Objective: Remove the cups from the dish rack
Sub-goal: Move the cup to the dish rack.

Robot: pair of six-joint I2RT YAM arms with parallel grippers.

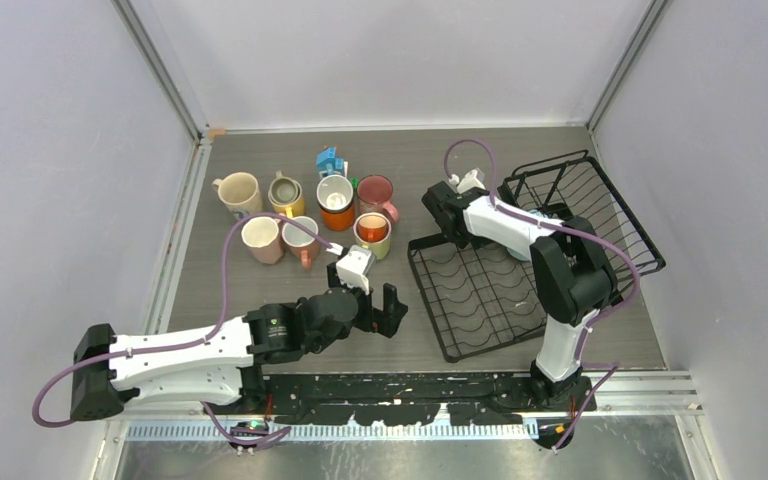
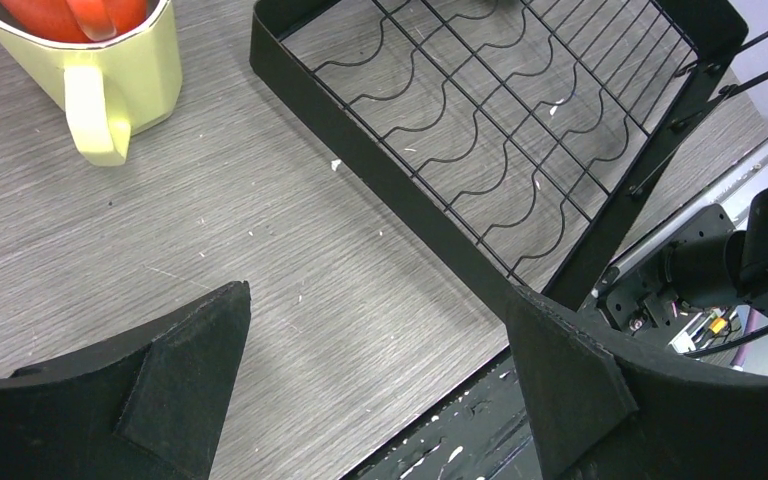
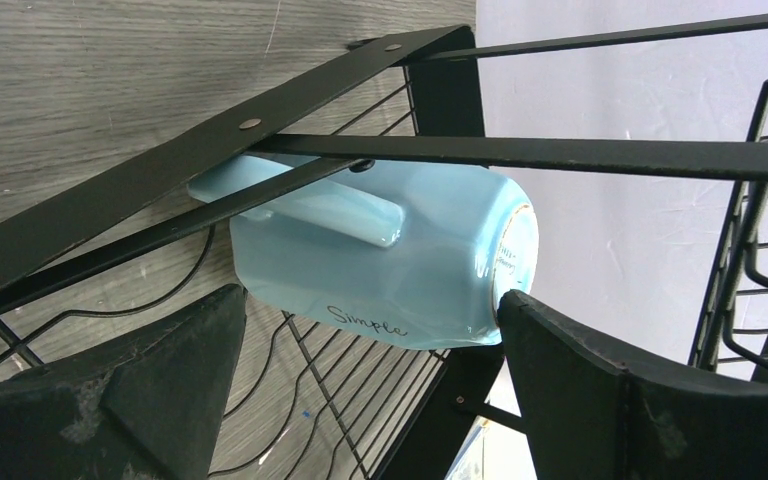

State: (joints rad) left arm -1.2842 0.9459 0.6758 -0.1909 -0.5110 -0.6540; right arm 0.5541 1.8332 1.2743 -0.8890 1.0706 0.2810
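The black wire dish rack (image 1: 465, 300) stands at the right of the table. In the right wrist view a light blue cup (image 3: 380, 270) marked "Simple" lies on its side in the rack (image 3: 160, 190), under its cross bars. My right gripper (image 3: 370, 300) is open near it. The right fingertip (image 3: 520, 320) is at the cup's base and the left finger stands apart. In the top view those fingers are hidden under the arm. Several cups stand at the table's left, among them a lime one (image 1: 372, 233) (image 2: 90, 60). My left gripper (image 1: 378, 305) (image 2: 377, 290) is open and empty above bare table beside the rack (image 2: 480, 120).
The unloaded cups include a cream one (image 1: 240, 192), a yellow one (image 1: 286, 192), an orange one (image 1: 336, 205) and a pink one (image 1: 302, 242). A small blue-and-white toy house (image 1: 331, 160) stands behind them. The rack's raised basket side (image 1: 590, 200) is near the right wall.
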